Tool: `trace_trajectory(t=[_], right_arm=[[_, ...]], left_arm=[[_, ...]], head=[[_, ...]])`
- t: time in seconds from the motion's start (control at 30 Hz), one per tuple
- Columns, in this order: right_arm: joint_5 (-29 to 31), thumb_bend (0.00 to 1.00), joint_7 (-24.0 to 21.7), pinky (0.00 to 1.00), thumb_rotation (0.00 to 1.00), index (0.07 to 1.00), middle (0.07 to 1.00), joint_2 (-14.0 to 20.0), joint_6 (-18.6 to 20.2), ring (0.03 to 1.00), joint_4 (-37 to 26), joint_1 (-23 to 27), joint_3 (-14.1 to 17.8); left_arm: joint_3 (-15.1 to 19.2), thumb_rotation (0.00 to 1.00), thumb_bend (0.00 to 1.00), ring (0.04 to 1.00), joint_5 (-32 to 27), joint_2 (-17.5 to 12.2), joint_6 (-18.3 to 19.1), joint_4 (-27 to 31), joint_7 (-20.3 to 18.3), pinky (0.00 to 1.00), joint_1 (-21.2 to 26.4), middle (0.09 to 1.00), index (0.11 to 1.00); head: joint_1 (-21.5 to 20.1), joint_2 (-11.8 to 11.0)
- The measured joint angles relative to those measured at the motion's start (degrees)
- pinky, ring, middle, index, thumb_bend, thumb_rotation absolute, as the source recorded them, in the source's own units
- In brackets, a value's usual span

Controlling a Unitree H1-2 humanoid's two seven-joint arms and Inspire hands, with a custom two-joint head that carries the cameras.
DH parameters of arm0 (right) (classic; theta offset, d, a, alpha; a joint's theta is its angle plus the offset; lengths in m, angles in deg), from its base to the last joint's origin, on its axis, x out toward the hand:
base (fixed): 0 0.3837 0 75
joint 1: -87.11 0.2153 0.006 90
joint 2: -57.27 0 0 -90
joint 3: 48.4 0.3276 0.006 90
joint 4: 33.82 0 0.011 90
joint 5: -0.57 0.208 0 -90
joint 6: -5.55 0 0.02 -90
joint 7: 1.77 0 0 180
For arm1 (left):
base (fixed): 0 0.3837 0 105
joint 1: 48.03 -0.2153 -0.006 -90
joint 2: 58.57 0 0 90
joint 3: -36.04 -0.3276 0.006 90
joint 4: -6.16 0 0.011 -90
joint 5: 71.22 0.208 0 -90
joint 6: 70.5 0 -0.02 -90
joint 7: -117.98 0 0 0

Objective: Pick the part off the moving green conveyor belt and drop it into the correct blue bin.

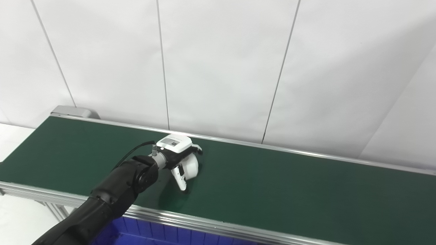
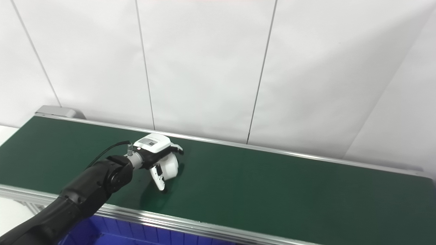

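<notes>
My left hand point(image 1: 180, 154) reaches in from the bottom left and rests low on the green conveyor belt point(image 1: 289, 190), near its middle. Its fingers curl over a white rounded part point(image 1: 191, 166) from the far side, and the thumb point(image 1: 180, 178) comes down on the near side, but the hand is still open around the part. The part sits at belt level; I cannot tell whether it is lifted. The same shows in the right eye view, with the hand point(image 2: 158, 149) on the part point(image 2: 170, 166). My right hand is not in view.
A blue bin point(image 1: 163, 234) lies below the belt's near aluminium rail point(image 1: 211, 224), partly hidden by my left arm. A white panelled wall stands right behind the belt. The belt's left end has a grey cap point(image 1: 73, 111).
</notes>
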Motion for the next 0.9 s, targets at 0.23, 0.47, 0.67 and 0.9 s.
trace_trajectory(t=[0.23,0.47,0.67,0.9], right_arm=[[-0.4,0.88,0.1,0.72,1.00,0.855,0.875,0.1,0.0,0.804,-0.7,-0.1,-0.1],[-0.3,0.88,0.0,0.72,1.00,0.853,0.872,0.0,0.0,0.805,-0.8,-0.1,-0.1],[-0.4,0.89,0.2,0.72,1.00,0.851,0.872,0.0,0.0,0.803,-0.8,-0.1,-0.2],[-0.6,0.86,0.8,0.72,1.00,0.858,0.872,0.0,0.0,0.810,-1.1,-0.1,-0.9]], left_arm=[[-0.2,0.00,0.52,0.398,-3.2,1.5,-3.0,-5.9,4.7,0.33,1.6,0.461,0.503],[-1.3,0.00,0.52,0.348,-3.6,2.0,-3.4,-6.3,5.8,0.28,2.0,0.422,0.508],[-1.4,0.00,0.52,0.385,-4.5,2.1,-4.0,-5.5,6.2,0.32,1.5,0.433,0.505],[-0.2,0.00,0.52,0.338,-5.9,-0.6,-2.7,6.1,0.4,0.27,-2.0,0.400,0.505]], head=[[-0.2,0.4],[-0.2,0.4],[-0.3,0.7],[-0.3,3.0]])
